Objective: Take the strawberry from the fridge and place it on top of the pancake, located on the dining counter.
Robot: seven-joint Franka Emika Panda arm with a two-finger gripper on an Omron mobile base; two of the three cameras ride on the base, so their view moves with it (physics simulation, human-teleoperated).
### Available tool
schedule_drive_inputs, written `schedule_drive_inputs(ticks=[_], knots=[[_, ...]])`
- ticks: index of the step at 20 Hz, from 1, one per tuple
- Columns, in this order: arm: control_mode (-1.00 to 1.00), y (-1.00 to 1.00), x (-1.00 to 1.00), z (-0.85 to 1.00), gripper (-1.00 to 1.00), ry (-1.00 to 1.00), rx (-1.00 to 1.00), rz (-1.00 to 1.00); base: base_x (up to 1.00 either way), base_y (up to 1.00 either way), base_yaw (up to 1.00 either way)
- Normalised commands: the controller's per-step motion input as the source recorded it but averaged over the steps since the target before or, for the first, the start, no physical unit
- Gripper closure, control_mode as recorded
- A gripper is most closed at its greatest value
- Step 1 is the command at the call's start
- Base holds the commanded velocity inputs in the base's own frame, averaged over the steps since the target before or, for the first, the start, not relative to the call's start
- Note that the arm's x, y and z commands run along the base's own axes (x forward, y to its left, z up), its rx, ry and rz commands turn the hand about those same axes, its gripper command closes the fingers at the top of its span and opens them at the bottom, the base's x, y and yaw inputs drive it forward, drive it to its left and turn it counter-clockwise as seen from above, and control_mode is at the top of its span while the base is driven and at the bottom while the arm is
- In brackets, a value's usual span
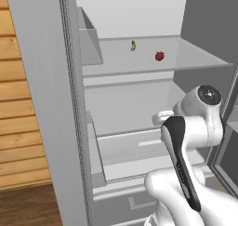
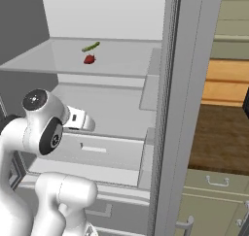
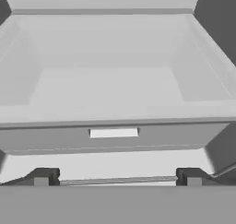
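Hand view shows my fingers (image 3: 117, 177) spread apart, holding nothing, facing the open fridge (image 1: 139, 104); the strawberry (image 1: 159, 56) sits on a shelf (image 1: 195, 53) above them.

left base view looks from behind and left of the arm, forward and down into the open fridge (image 1: 139, 104), close in. right base view looks from behind and right, equally near. both share the upper shelf (image 1: 153, 64) carrying the strawberry (image 1: 159, 56) (red, just beside a small green item (image 1: 133, 45)) and the lower drawer (image 1: 139, 148). hand view faces forward and down into the fridge from nearest, the pincer (image 3: 117, 177) at its bottom edge, fingertips (image 3: 42, 176) set wide apart.
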Motion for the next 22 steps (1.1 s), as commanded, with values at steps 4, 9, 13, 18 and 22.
schedule_drive_inputs(ticks=[4,9,13,18,22], knots=[[-1.00,0.00,0.00,1.00,-1.00,-0.33,0.00,-0.05,0.00,0.00,0.00],[-1.00,0.00,-0.03,0.99,-1.00,-0.18,0.01,-0.06,0.00,0.00,0.00],[-1.00,0.00,-0.08,0.84,-1.00,-0.23,0.00,-0.07,0.00,0.00,0.00],[-1.00,0.00,-0.02,0.80,-1.00,-0.06,0.07,-0.01,0.00,0.00,0.00],[-1.00,0.00,0.12,0.55,-1.00,0.00,0.06,0.01,0.00,0.00,0.00]])
